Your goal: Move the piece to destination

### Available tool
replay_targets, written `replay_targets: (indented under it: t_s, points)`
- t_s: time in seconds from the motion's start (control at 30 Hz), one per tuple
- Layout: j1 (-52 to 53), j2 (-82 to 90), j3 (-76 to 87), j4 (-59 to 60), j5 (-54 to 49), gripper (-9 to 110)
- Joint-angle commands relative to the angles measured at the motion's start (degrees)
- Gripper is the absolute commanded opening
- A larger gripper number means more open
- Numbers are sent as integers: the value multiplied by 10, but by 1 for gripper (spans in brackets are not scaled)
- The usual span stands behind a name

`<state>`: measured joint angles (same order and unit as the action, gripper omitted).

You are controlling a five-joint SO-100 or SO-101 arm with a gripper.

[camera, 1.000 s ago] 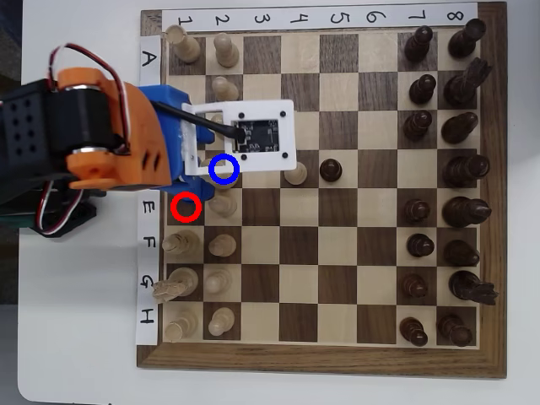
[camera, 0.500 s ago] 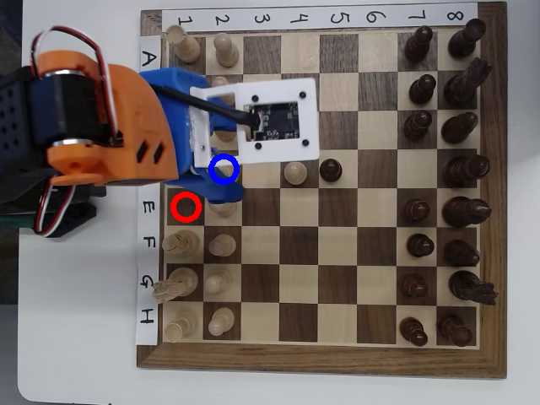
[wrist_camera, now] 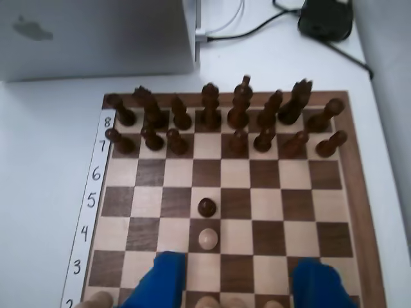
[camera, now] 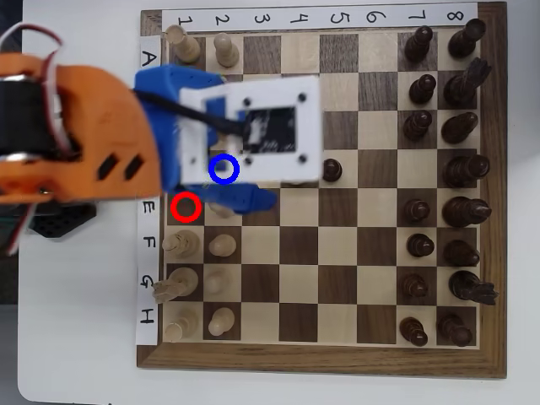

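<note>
My gripper hangs spread open and empty over my near ranks — the blue-ringed destination square sits right under my wrist, the piece hidden.

— What do we have on the table?

— We see a chessboard with dark pieces in two rows at the far edge in the wrist view, plus one dark pawn out in the middle, touching nothing, with a light pawn on the square just before it.

— And beyond the board?

— A silver computer case (logo faintly visible) and a black cable running to a dark object. Handwritten labels edge the board.
</note>
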<state>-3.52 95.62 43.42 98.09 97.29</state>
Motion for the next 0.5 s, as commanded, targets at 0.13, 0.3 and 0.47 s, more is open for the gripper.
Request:
replay_targets:
  t_s: [0.13,0.3,0.47]
  points:
    - [189,27,-196,4,-263,20]
    - [311,91,-108,-41,-422,14]
    - [456,229,120,-196,-581,5]
